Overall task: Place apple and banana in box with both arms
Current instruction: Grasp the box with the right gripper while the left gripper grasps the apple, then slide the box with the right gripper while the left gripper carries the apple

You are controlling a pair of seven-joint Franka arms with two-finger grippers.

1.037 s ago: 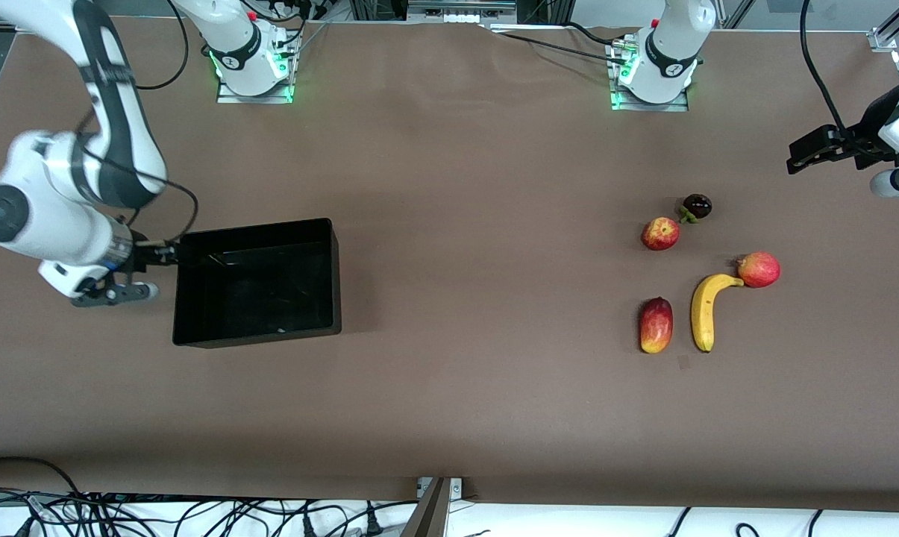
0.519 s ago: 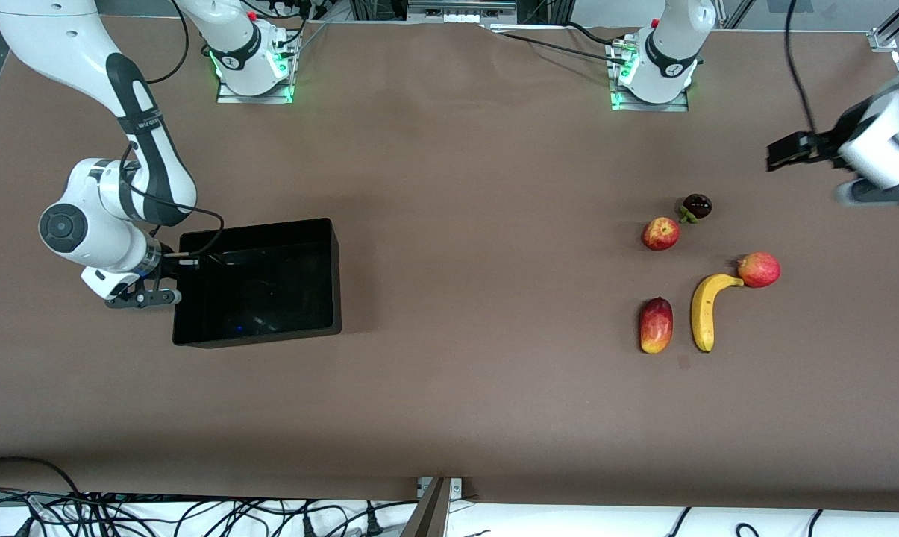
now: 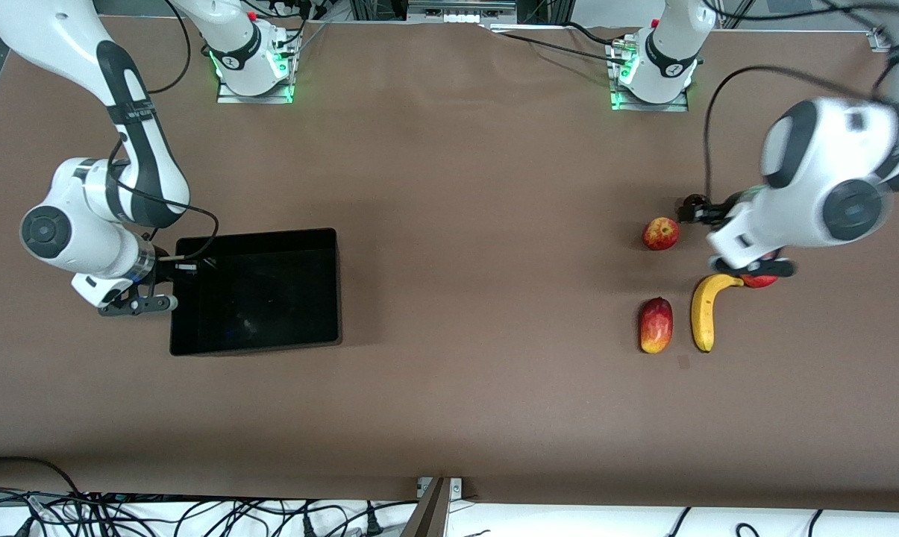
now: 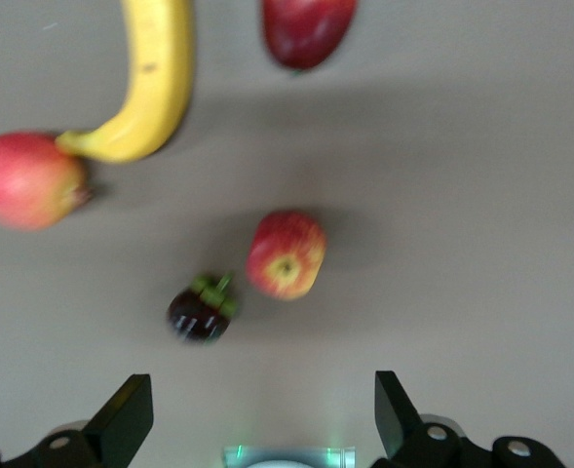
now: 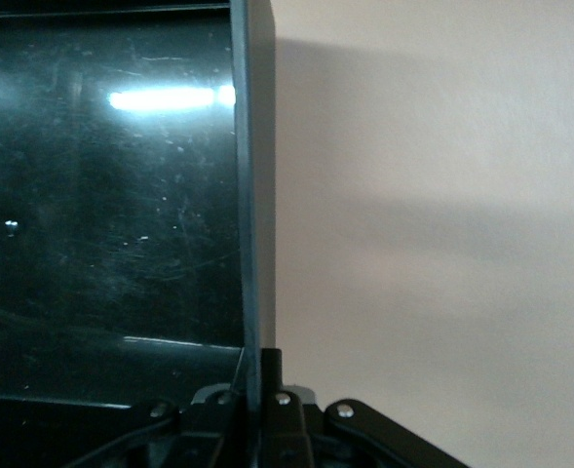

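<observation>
The black box (image 3: 255, 292) sits toward the right arm's end of the table. My right gripper (image 3: 167, 270) is at the box's end wall (image 5: 252, 195), and its fingers (image 5: 272, 369) are shut on that wall's rim. The apple (image 3: 660, 233) lies near the left arm's end, and the banana (image 3: 706, 309) lies nearer the front camera. My left gripper (image 4: 257, 414) hangs open and empty above the table, beside the apple (image 4: 287, 253) and a dark fruit. The banana (image 4: 155, 88) also shows in the left wrist view. In the front view this gripper's fingers show beside the left wrist.
A dark purple mangosteen (image 4: 201, 310) lies beside the apple. A pinkish-red round fruit (image 4: 23, 180) touches the banana's stem end and is mostly under the left wrist in the front view (image 3: 759, 281). An oval red-and-yellow fruit (image 3: 656, 325) lies beside the banana.
My left arm has swung in from the table's edge to above the fruits. My right arm has shifted at the box's end wall, and the box has moved slightly.
</observation>
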